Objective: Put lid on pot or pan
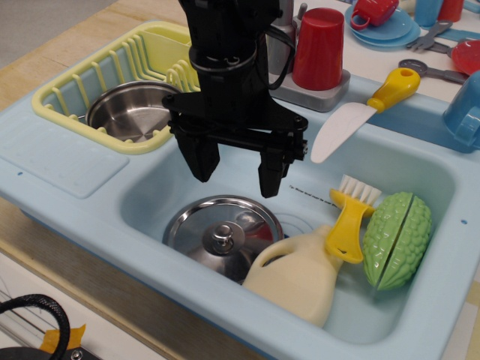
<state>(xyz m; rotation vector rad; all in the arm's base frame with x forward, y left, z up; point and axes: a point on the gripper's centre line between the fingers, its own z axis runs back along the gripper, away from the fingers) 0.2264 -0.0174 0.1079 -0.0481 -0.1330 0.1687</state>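
Observation:
The lid (217, 236), a round shiny steel disc with a small knob at its centre, lies flat on the floor of the light blue sink (150, 196), at its front left. The steel pot (133, 111) sits in the yellow dish rack (97, 71) at the back left, open side up. My black gripper (236, 178) hangs open and empty just above the lid, its two fingers pointing down over the lid's far half, apart from it.
A cream detergent bottle (296, 274) leans on the lid's right edge. A yellow brush (349, 221) and a green bitter gourd (397, 240) lie in the sink's right part. A red cup (319, 49), a yellow-handled knife (364, 112) and blue dishes (390, 26) stand behind.

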